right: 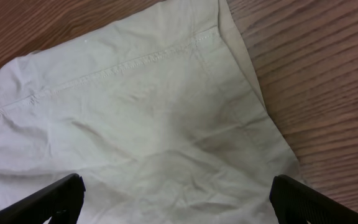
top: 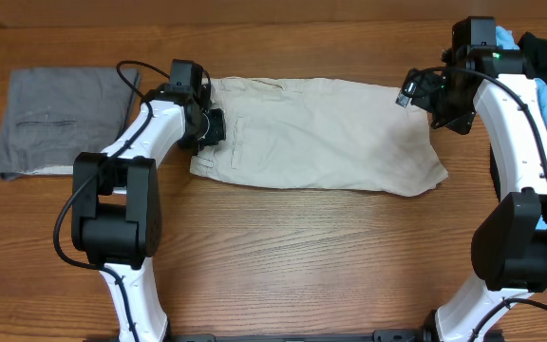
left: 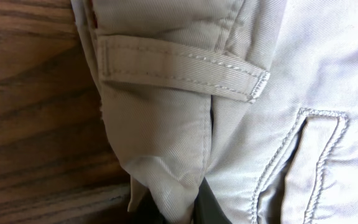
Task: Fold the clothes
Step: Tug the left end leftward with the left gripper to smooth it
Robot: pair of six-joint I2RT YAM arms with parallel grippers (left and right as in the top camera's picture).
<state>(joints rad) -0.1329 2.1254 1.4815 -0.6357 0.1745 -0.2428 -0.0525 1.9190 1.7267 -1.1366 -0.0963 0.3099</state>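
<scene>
The beige shorts (top: 330, 133) lie flat across the table's middle, waistband to the left, leg hem to the right. My left gripper (top: 212, 128) is at the waistband end and is shut on a fold of the waistband cloth (left: 179, 180), next to a belt loop (left: 185, 68) and a pocket seam. My right gripper (top: 424, 95) hovers over the leg-hem end, jaws wide open (right: 176, 199) above the cloth (right: 154, 124), holding nothing. The hem stitching shows in the right wrist view.
A folded grey garment (top: 55, 119) lies at the far left. A pile of blue and black clothes (top: 544, 57) sits at the far right behind the right arm. Bare wood table (top: 302, 256) runs along the front.
</scene>
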